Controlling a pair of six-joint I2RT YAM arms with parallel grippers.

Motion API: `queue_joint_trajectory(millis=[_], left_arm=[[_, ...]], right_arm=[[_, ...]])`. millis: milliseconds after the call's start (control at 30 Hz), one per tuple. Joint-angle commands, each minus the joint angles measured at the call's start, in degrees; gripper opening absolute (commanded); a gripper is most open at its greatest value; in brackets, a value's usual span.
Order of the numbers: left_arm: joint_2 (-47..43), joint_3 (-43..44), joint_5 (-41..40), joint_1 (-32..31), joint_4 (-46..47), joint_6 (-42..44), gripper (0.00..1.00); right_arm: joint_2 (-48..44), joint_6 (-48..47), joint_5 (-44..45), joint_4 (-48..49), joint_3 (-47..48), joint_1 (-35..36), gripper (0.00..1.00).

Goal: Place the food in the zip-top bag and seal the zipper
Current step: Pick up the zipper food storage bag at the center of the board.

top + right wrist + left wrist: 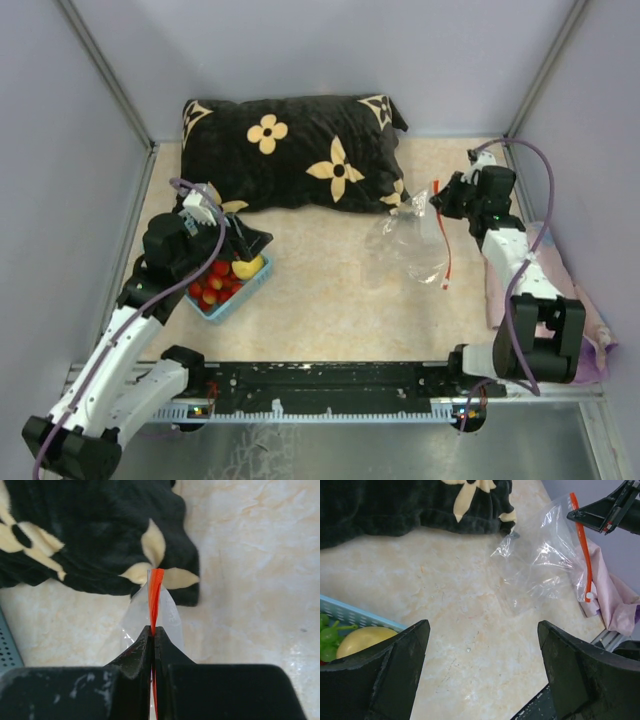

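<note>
Right end effector [153, 632] on zipper [155, 592] (thin)

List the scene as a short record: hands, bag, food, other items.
right hand: shut on the zipper
left hand: open, empty, by the basket
bag: clear, empty, near the pillow
food: in the basket, none in the bag
cloth: pink, on the table's right side
task: filling and sealing not yet done
</note>
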Motion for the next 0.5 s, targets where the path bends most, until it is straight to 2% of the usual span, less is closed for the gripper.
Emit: queue_joint_trajectory(millis=[0, 233, 467], left_arm=[[2.88, 1.12, 5.69, -0.41, 3.24, -3.98, 0.94], [6.93, 1.26, 4.95, -5.62, 7.22, -6.86, 0.94], [12.83, 2.72, -0.42, -14.53, 10.94, -7.87, 0.94]], right_arm=[[-6.03, 6.01, 2.74, -4.16, 1.89, 4.02, 0.00], [-11.25, 12.80, 6.71, -8.05, 3.38, 9.96, 0.00], [-15.45, 21.44, 14.66, -4.73, 0.17, 20.61, 0.00]])
